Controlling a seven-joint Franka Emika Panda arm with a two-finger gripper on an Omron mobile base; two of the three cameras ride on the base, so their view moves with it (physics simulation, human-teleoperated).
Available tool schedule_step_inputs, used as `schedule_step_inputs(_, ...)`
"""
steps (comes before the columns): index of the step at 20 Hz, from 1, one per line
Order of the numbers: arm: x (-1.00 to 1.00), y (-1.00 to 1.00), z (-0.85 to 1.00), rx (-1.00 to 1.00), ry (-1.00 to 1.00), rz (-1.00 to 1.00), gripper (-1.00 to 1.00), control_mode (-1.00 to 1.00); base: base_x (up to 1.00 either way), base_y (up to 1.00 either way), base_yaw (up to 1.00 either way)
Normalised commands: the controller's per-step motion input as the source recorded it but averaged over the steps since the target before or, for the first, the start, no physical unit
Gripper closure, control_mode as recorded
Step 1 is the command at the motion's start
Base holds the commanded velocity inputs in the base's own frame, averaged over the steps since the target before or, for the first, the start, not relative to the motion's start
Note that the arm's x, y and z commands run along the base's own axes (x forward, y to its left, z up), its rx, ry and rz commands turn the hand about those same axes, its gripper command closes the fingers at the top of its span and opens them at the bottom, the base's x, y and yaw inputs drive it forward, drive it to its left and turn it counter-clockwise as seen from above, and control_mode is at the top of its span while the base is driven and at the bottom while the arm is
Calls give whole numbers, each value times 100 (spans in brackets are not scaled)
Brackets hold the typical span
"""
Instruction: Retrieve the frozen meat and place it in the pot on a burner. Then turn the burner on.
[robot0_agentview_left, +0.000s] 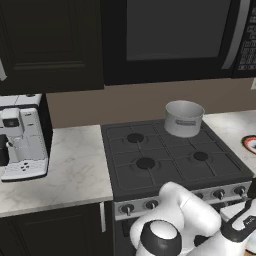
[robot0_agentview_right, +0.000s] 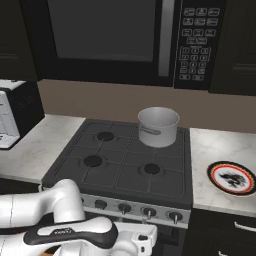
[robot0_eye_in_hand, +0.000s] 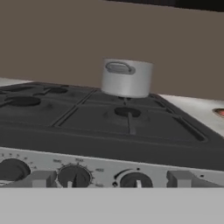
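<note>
Nearest the hand camera stood the gripper (robot0_eye_in_hand: 111, 179), its two dark fingertips (robot0_eye_in_hand: 41, 178) rising at six o'clock of that view, set wide apart with nothing between them. Just past them ran the stove's silver control panel (robot0_eye_in_hand: 109, 168) with its round black knobs (robot0_eye_in_hand: 73, 176); the leftmost knob was cut off by the frame edge, and the fine markings around the dials were too small to read.

From the base cameras the white arm (robot0_agentview_left: 185, 220) crowded the bottom of both views and covered part of the stove front, so that only some of the knobs showed there. The hand itself was lost among the arm's white links in those views.

The pot (robot0_agentview_right: 158, 126) stood upright on the black stove top (robot0_agentview_right: 120, 160), over the rear burner at about one o'clock from the stove's centre, near the brown back wall. It was a plain silver-grey cylinder, open at the top, with a small flat handle on the side facing the robot; the burner beneath it was hidden by the pot. The inside looked pale and bare as far as the rim allowed. Three other burner caps (robot0_agentview_right: 93, 161) lay uncovered under the dark grates.

A round plate (robot0_agentview_right: 232, 178) with a red rim and a dark figure rested on the marble counter at three o'clock of the stove, its pattern unclear. A white coffee machine (robot0_agentview_left: 22, 140) stood at nine o'clock, partly cropped. A dark microwave (robot0_agentview_right: 125, 40) hung above, its top cut off.
</note>
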Motion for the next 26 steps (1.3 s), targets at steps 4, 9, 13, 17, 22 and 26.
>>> schedule_step_inputs(4,17,0,-24,9,-5,6,-100,-100,0,0,0)
schedule_step_inputs(9,15,0,-23,8,-15,3,-100,-100,0,0,0)
schedule_step_inputs(13,9,-5,-23,6,-19,1,-100,-100,0,0,0)
schedule_step_inputs(17,2,-27,-9,4,-11,0,-100,-100,0,0,0)
schedule_step_inputs(22,5,-43,0,1,-2,0,-100,-100,0,0,0)
schedule_step_inputs(26,11,-31,-1,0,0,0,-100,-100,0,0,0)
